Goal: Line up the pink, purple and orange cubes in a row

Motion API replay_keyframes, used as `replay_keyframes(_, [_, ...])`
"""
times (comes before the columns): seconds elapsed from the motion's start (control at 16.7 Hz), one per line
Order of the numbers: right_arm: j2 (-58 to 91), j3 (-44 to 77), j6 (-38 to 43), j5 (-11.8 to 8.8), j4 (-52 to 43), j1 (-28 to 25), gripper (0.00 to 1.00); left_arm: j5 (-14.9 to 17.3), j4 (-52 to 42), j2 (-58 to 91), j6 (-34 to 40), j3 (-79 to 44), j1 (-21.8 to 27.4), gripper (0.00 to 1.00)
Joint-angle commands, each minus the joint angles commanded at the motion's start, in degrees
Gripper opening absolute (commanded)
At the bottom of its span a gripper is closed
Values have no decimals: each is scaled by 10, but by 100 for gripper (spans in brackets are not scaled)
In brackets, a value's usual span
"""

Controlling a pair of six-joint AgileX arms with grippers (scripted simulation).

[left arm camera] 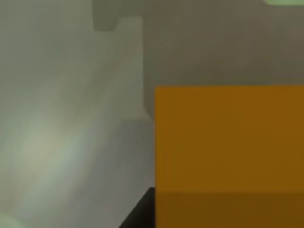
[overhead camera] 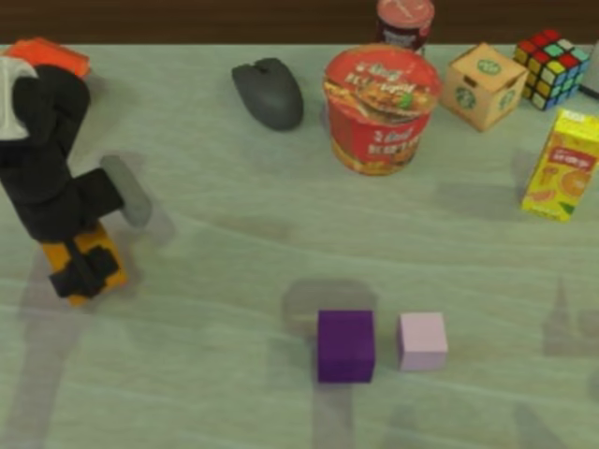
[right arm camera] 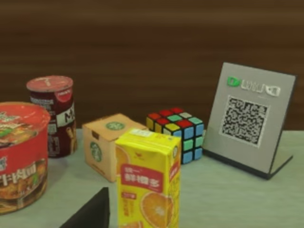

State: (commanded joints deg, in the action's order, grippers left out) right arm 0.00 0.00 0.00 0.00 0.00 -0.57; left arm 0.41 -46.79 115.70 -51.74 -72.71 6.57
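The left pincer (overhead camera: 86,269) is clamped on the orange cube (overhead camera: 94,254) at the tabletop's (overhead camera: 206,374) left side, well apart from the purple cube (overhead camera: 345,346) and pink cube (overhead camera: 422,340), which sit side by side. A mouse (overhead camera: 269,92), noodle cup (overhead camera: 381,108) and juice carton (overhead camera: 562,164) stand farther back.

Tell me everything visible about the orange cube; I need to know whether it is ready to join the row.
The orange cube is a plain, matte, yellow-orange block with flat faces and sharp edges. It sits at the table's left side, far from the purple and pink cubes near the middle front. The left gripper is down over it, its dark fingers straddling the cube and covering much of its top. In the left wrist view the cube fills the lower right of the frame. Whether it rests on the table or is lifted is unclear.
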Motion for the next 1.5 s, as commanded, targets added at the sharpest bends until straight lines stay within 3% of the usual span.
replay_keyframes(0.3, [0,0,0,0,0,0,100,-1,-97,-45,1,-49,-7,0])
replay_keyframes(0.72, [0,0,0,0,0,0,100,-1,-103,-50,-1,-52,5,0])
replay_keyframes(0.9, [0,0,0,0,0,0,100,-1,-109,-62,-9,-45,61,0])
replay_keyframes(1.26, [0,0,0,0,0,0,100,-1,-125,-105,-29,-15,249,0])
replay_keyframes(1.5, [0,0,0,0,0,0,100,-2,-127,-122,-34,-6,290,0])
